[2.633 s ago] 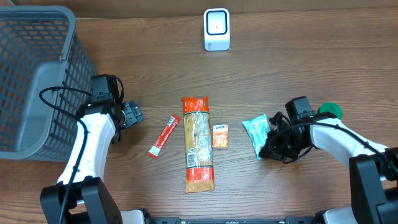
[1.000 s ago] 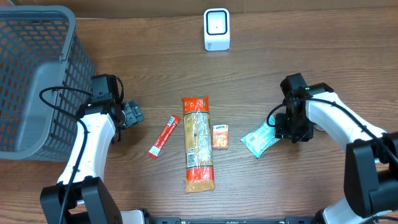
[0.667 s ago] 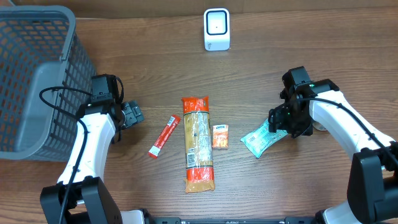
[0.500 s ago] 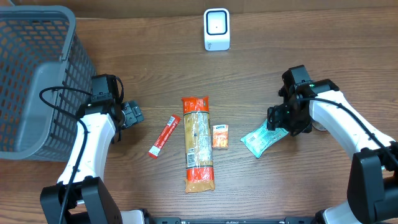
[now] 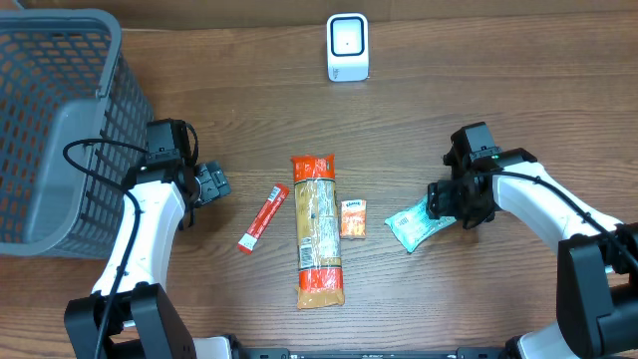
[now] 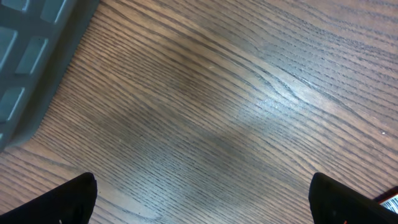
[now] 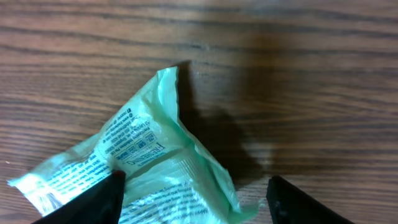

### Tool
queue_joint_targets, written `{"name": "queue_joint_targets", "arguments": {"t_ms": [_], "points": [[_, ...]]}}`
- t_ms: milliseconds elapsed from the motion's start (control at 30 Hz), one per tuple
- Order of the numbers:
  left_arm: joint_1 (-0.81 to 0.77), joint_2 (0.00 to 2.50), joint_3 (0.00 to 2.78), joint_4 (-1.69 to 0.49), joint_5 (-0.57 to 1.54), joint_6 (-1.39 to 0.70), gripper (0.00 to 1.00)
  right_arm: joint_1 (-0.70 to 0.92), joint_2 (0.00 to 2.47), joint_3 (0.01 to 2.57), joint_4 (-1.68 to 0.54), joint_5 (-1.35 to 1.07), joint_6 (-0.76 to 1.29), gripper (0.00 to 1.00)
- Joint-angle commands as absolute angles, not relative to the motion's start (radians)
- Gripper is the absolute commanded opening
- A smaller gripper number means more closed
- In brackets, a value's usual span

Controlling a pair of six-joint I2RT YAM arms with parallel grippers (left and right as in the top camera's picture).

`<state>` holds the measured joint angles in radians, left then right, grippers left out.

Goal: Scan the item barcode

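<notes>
At far left, grey mesh basket (image 5: 50, 120), only its own floor in sight. Just beside it, left gripper (image 5: 211, 183) spread wide over bare wood, gripping nothing. Laid out mid-table (image 5: 498, 100), side by side: red stick sachet (image 5: 263, 218), long clear packet with orange ends (image 5: 318, 229), small orange packet (image 5: 353, 218). Farther right, green packet (image 5: 419, 221) flat on the wood, its right end between the parted fingers of right gripper (image 5: 445, 202), one fingertip (image 7: 93, 199) against the wrapper, not clamped. Well apart, near the far edge, white barcode scanner (image 5: 347, 47).
</notes>
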<state>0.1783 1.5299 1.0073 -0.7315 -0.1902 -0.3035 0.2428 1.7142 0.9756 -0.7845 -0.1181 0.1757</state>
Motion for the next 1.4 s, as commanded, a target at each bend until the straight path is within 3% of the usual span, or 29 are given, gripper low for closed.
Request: {"name": "queue_joint_targets", "arguments": {"t_ms": [0,167,567,967,1100,1200,1300,1367], "points": [[0.176,1.526,1.026,-0.728,-0.183,-0.295,1.0,0.245,1.707,0.967,-0.779,-0.115,0.171,0.62],[0.176,1.526,1.026,-0.728,-0.183,-0.295,1.0,0.245,1.687,1.014,-0.825,-0.13,0.171,0.58],[0.176,1.526,1.026,-0.728,-0.183,-0.295,1.0,0.245,1.653,1.032,-0.949,-0.136,0.205,0.7],[0.176,1.526,1.026,-0.728,-0.183,-0.295,1.0,0.245,1.654,0.869,-0.77,-0.133,0.249,0.72],[0.176,1.526,1.026,-0.728,-0.183,-0.295,1.0,0.245,1.654,0.845,-0.768,-0.133,0.262,0.64],[0.176,1.526,1.026,-0.728,-0.183,-0.295,1.0,0.245,1.653,0.846,-0.762,-0.138,0.262,0.5],[0.176,1.526,1.026,-0.728,-0.183,-0.295,1.0,0.245,1.653,0.846,-0.748,-0.153,0.262,0.29],[0.176,1.526,1.026,-0.728,-0.183,-0.295,1.0,0.245,1.653,0.852,-0.742,-0.159,0.26,0.22]]}}
